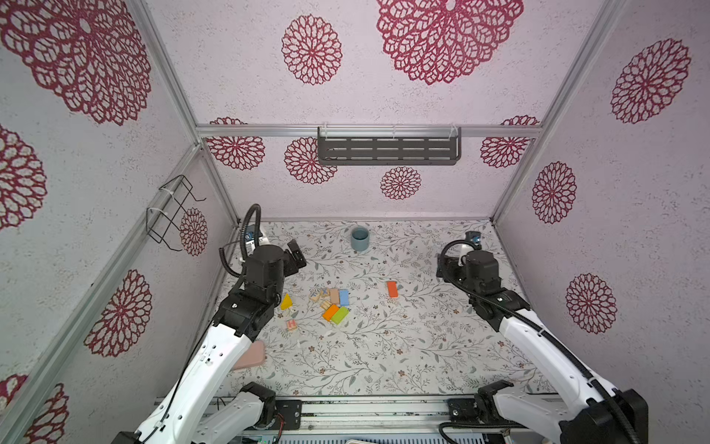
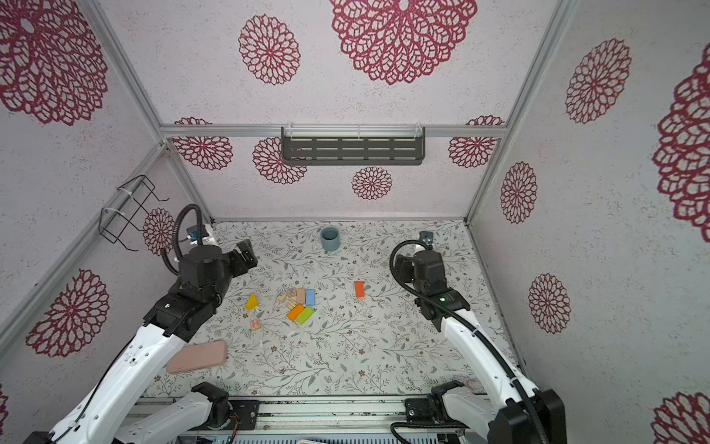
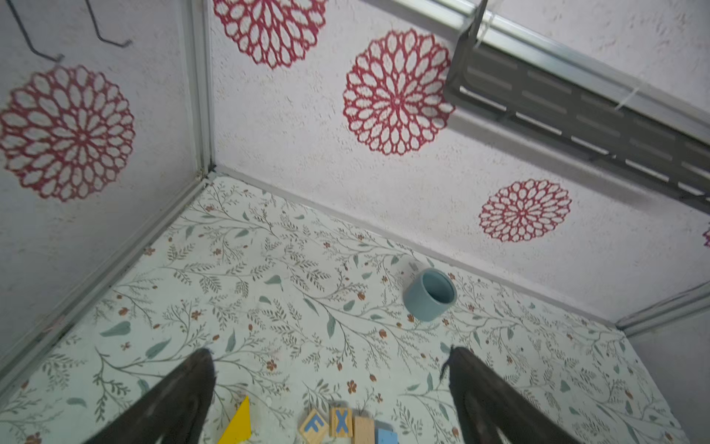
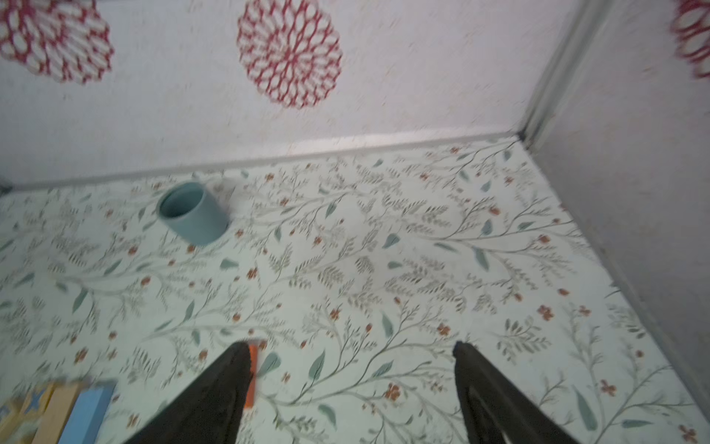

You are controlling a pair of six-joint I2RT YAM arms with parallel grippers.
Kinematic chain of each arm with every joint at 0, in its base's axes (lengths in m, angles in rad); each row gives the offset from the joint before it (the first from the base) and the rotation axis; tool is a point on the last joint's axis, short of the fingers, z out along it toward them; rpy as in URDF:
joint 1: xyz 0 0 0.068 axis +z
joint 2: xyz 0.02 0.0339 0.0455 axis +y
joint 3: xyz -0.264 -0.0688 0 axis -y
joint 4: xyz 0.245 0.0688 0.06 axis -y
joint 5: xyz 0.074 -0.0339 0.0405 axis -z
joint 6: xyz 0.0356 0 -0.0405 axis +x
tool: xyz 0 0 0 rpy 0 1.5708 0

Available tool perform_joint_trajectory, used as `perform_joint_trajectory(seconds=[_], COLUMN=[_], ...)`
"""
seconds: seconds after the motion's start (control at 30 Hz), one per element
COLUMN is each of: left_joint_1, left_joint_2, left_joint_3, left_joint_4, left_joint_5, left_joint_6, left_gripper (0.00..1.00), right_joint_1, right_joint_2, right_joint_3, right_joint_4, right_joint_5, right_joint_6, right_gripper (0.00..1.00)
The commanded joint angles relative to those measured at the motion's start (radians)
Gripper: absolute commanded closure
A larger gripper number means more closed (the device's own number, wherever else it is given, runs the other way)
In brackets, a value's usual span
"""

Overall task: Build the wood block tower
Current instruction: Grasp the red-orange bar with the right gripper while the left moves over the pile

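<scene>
At the far left a pink case lies half under the left arm and plays no part here. The left claw hangs over the table with its jaws spread wide and nothing between them.

No tower stands yet, as every block lies flat. The yellow wedge rests just beside the left arm, with a lone letter cube a little nearer the front. I'd take the wedge by its two flat triangular faces, since the sloped sides would likely squirt out of a pinch.

In the middle sits the main huddle. There are letter cubes, a tan block touching a blue block, and an orange block pressed against a green block. They look like light, rigid wood, so a firm squeeze should not hurt them. The painted faces may be a bit slick, though. The best hold is probably across the narrow width on the long sides, but the packed neighbours leave little room for fingers.

A grey-blue cup stands upright near the back wall, well apart from the blocks.

To the right a red-orange block lies alone, free on all sides and the easiest to pick. The right claw hovers near it, jaws apart and gripping nothing.
</scene>
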Motion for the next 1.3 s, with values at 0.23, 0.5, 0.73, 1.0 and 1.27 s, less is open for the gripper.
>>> perform_joint_trajectory(seconds=[0.23, 0.5, 0.73, 1.0, 1.27], left_joint_1=[-0.044, -0.037, -0.030, -0.021, -0.012], left_joint_2=[0.239, 0.254, 0.236, 0.237, 0.205], left_joint_3=[0.043, -0.091, -0.166, -0.195, -0.185], left_joint_4=[0.027, 0.130, 0.163, 0.148, 0.041], left_joint_5=[0.141, 0.212, 0.252, 0.215, 0.142], left_joint_6=[-0.078, -0.100, -0.126, -0.136, -0.174], left_gripper=[0.03, 0.02, 0.01, 0.03, 0.03], right_joint_1=[0.121, 0.160, 0.184, 0.194, 0.204], right_joint_2=[0.247, 0.471, 0.629, 0.777, 0.871], right_joint_3=[0.158, 0.276, 0.399, 0.475, 0.539], right_joint_4=[-0.173, -0.210, -0.246, -0.275, -0.295], right_joint_5=[-0.099, -0.150, -0.163, -0.154, -0.145], right_joint_6=[0.078, 0.055, 0.057, 0.051, 0.053], right_gripper=[0.32, 0.42, 0.42, 0.43, 0.45])
